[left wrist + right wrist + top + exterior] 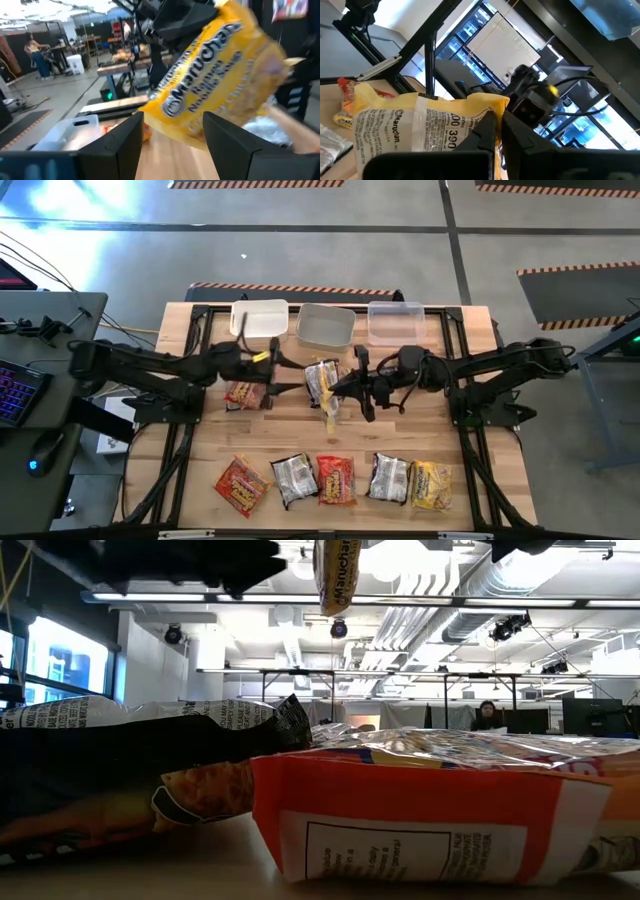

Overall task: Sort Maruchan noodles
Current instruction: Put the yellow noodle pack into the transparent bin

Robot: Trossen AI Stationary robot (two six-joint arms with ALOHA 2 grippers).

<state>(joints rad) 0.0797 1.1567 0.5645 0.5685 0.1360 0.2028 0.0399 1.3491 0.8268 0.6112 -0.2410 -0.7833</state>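
Above mid-table, the yellow noodle packet (pixel 331 412) hangs from your right gripper (pixel 495 131), fingers pinching its edge; left gripper (pixel 172 145) fingers spread. It's light, crinkly, slippery, so grip the seam.

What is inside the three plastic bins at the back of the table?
From above, the left bin, middle bin and right bin show only bare bottoms, no noodle packets. The left arm covers a corner of the left bin, so that spot is hidden.
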